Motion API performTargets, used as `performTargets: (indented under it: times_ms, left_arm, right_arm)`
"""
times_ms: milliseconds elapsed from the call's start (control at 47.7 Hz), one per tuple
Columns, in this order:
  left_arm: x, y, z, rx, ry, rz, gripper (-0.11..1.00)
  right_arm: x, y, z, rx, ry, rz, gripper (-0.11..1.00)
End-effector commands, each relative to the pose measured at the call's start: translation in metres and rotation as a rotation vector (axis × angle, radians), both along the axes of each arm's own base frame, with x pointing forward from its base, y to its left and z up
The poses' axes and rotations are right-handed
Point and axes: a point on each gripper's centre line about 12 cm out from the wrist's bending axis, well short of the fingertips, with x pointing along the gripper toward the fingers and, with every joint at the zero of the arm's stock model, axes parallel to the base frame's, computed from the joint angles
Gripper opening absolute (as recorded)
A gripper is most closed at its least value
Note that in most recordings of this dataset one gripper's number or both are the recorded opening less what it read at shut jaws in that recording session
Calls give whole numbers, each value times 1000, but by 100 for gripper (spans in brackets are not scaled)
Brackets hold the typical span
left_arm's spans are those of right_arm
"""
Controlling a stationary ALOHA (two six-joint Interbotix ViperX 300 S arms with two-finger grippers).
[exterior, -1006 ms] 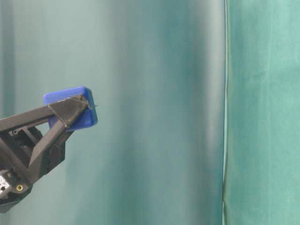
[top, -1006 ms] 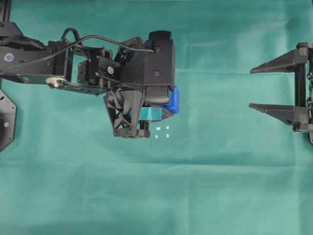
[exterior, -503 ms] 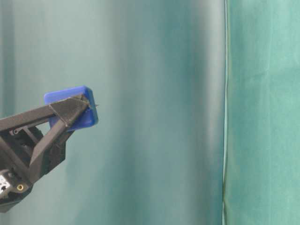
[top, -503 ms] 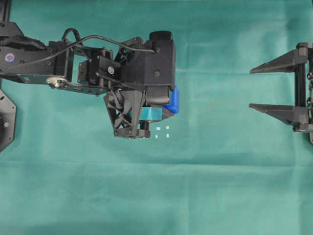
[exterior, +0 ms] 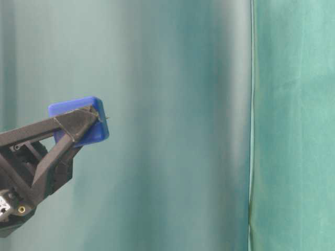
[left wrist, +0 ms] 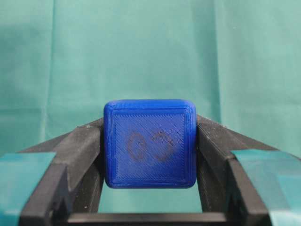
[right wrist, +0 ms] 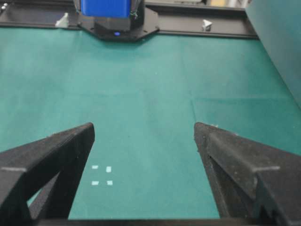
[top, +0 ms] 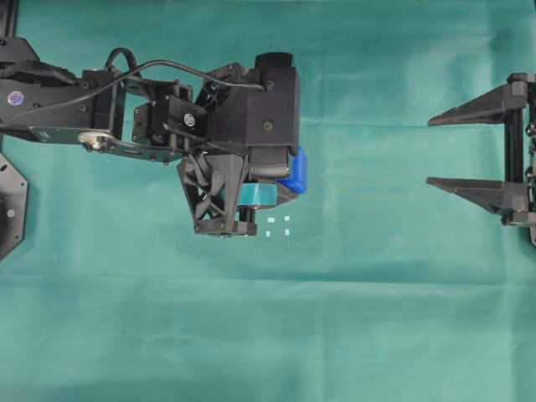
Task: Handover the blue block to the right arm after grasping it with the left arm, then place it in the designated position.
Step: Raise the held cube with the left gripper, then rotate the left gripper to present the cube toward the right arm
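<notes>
Clamping the blue block (left wrist: 149, 143) between its teal-taped fingers (left wrist: 26, 181), our left gripper (top: 280, 188) holds the cube lifted off the green cloth (top: 377, 318), so we judge the pickup done. Our right gripper (top: 444, 151) waits well apart at the cloth's far edge, jaws spread wide and empty. We reckon the handover and the placing on the designated position (top: 279, 225), four white marks just beside the left gripper, both remain.
</notes>
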Motion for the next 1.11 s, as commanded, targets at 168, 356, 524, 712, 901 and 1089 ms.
performTargets:
  times_ms: [168, 356, 524, 712, 901, 1089]
  left_arm:
    - [-5, 1, 20, 2, -52, 2, 47]
    - [-6, 1, 19, 2, -51, 2, 47]
    - [-10, 1, 19, -3, -86, 3, 47]
    - [-23, 0, 18, -10, -192, 4, 47]
    - [-39, -1, 20, -16, -367, -2, 47]
    - [-53, -1, 14, -25, -512, -1, 47]
  right_arm:
    - [3, -1, 9, -3, -21, -3, 94]
    - [3, -1, 9, -5, -21, -3, 94]
    - [3, -1, 10, -11, -24, -1, 94]
    - [3, 0, 10, -12, -25, 1, 94]
    - [3, 0, 10, -26, -27, 4, 94]
    - [3, 0, 12, -37, -37, 5, 94]
